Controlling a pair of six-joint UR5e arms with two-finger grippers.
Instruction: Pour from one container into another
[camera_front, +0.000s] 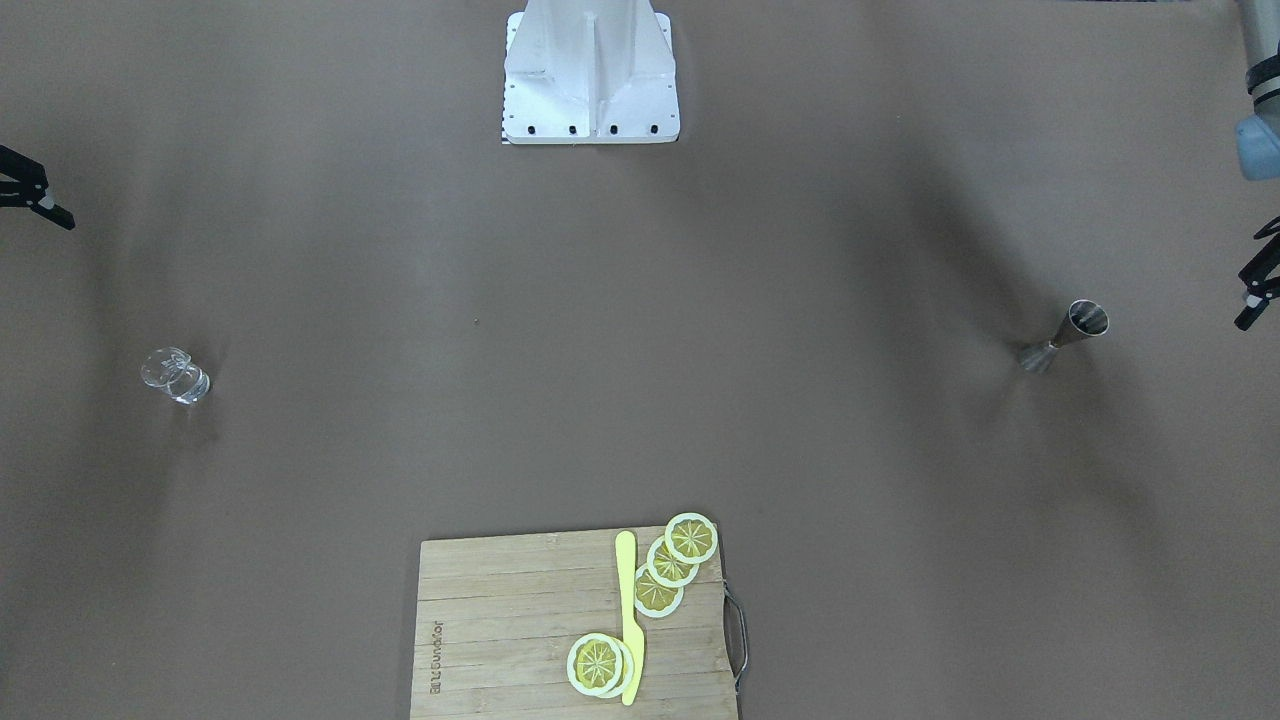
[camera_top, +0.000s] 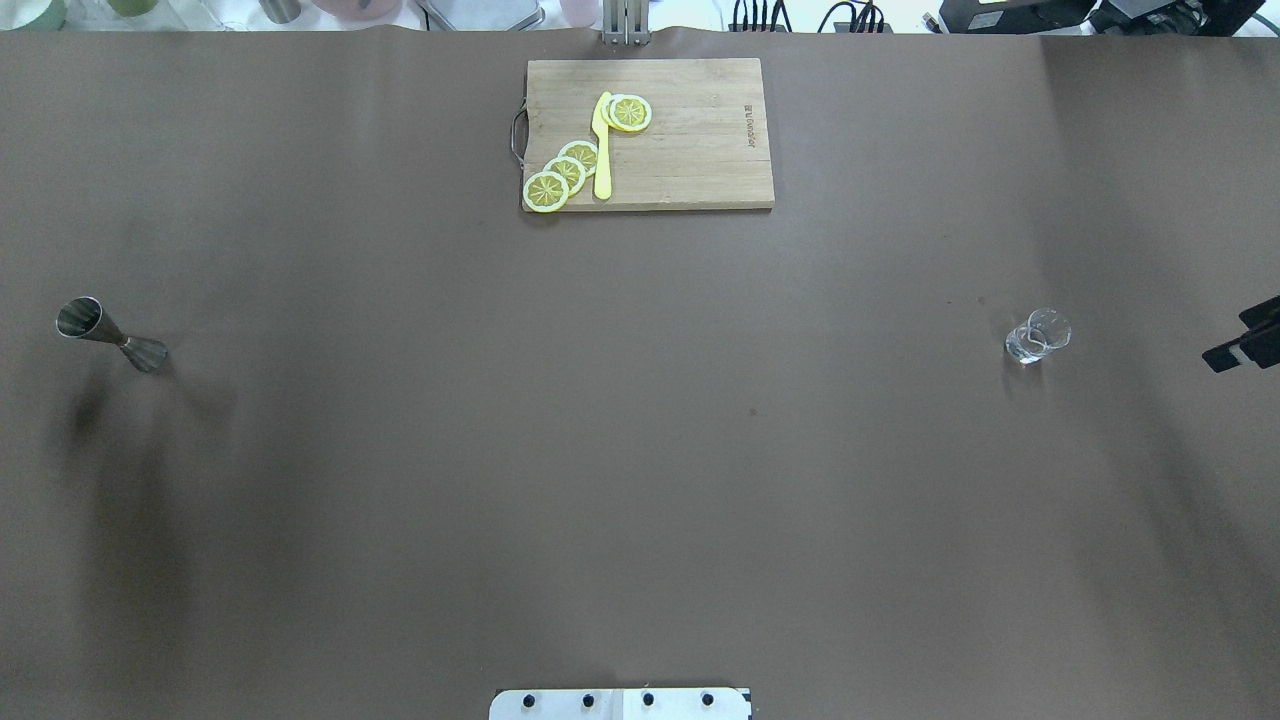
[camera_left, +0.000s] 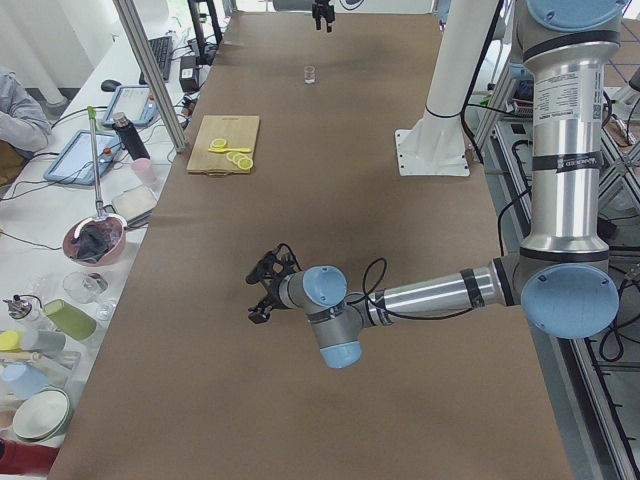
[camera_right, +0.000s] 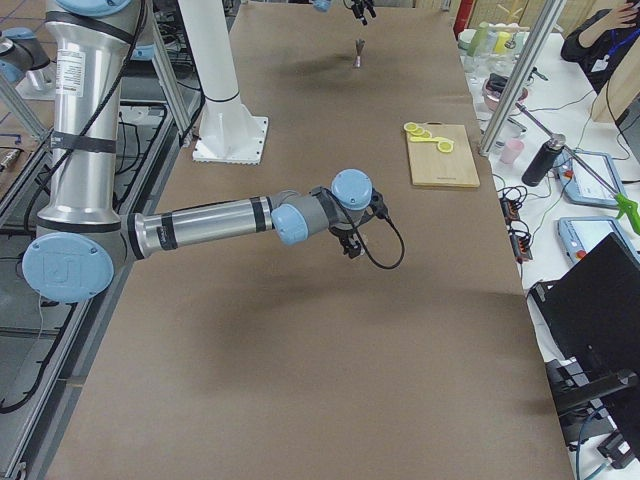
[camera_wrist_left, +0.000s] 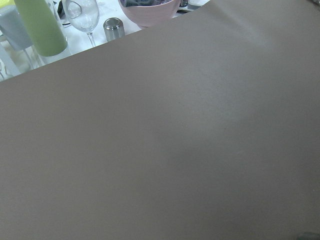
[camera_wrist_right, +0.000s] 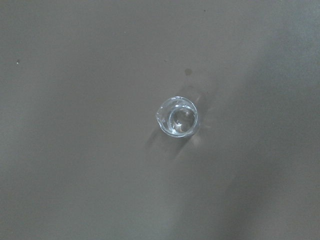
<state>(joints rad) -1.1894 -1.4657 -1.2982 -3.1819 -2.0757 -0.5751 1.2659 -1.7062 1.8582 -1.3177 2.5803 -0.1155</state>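
Observation:
The clear glass cup (camera_top: 1038, 336) stands upright on the brown table, on my right side, and sits near the centre of the right wrist view (camera_wrist_right: 177, 116). My right gripper (camera_top: 1235, 340) hovers beside it near the table's end, open and holding nothing. The silver jigger (camera_top: 110, 335) stands upright on my left side, wide cone up. My left gripper (camera_front: 1255, 278) hangs some way outside the jigger (camera_front: 1065, 335), open and empty. The left wrist view shows mostly bare table, no jigger.
A wooden cutting board (camera_top: 700, 150) lies at the far middle edge with several lemon slices (camera_top: 565, 172) and a yellow knife (camera_top: 602, 150). The robot's white base (camera_front: 590, 75) stands at the near edge. Bottles, glasses and a pink bowl (camera_wrist_left: 147, 10) stand beyond the table's far edge.

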